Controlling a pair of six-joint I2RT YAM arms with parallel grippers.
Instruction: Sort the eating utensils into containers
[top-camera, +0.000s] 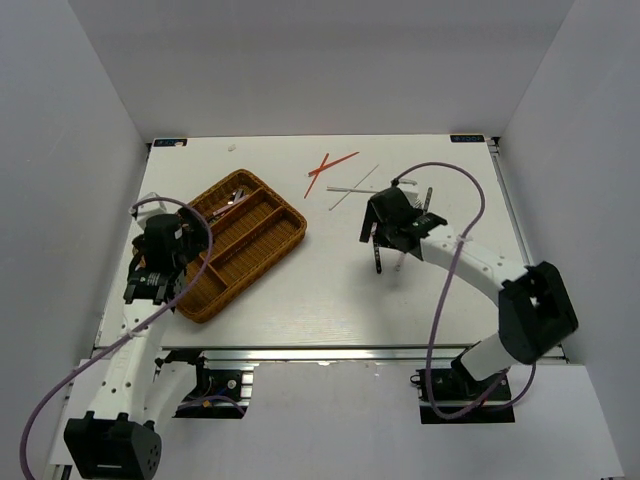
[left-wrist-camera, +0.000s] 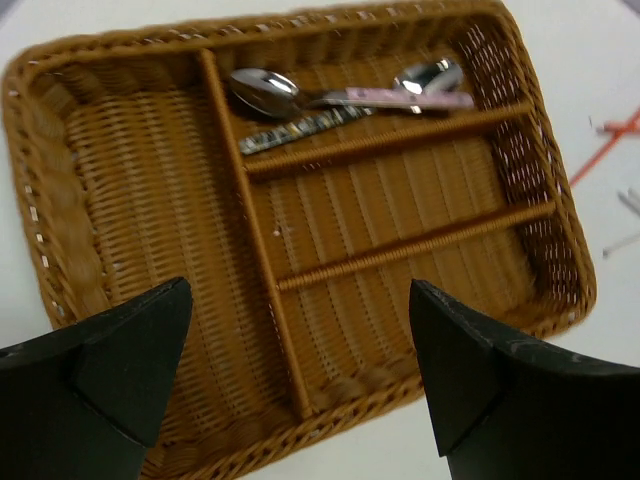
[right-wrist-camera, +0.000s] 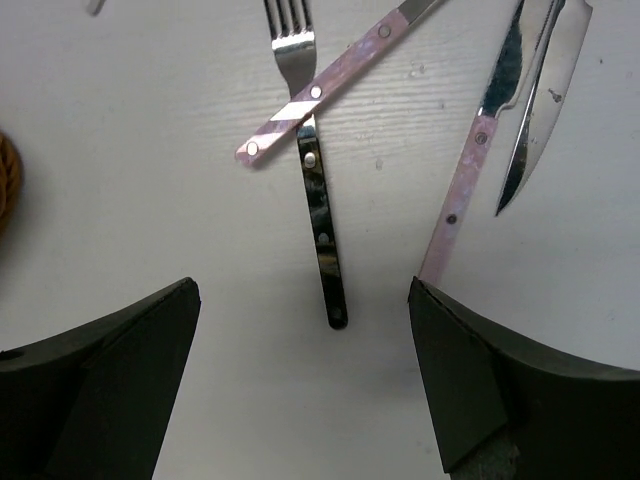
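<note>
As things stand: two spoons filed, everything else out on the table (top-camera: 330, 300).
Tray (top-camera: 250, 245): left side of the table, set at an angle; spoons (left-wrist-camera: 268, 88) lie in its far narrow slot, the other slots bare.
Left gripper (left-wrist-camera: 300, 300): fingers spread wide, nothing held, hanging over the tray's near end.
Right gripper (right-wrist-camera: 302, 290): fingers spread wide, nothing held, hovering over the fork's handle.
Fork (right-wrist-camera: 318, 200): flat on the table right of the tray, tines pointing away.
Pink handle (right-wrist-camera: 320, 90): lies across the fork's neck; its head is out of frame.
Knives (right-wrist-camera: 465, 180): just right of the fork, blades overlapping.
Red chopsticks (top-camera: 330, 167): crossed, far side of the table.
Pale chopsticks (top-camera: 352, 189): crossed, beside the red pair.
Risk, lift: raising the fork would likely flick or drag the crossed piece.
Risk, grip: thin flat metal could slip or pivot, or the fingertips could scrape the table.
Risk, drop-off: the left arm over the tray may block the way in.
</note>
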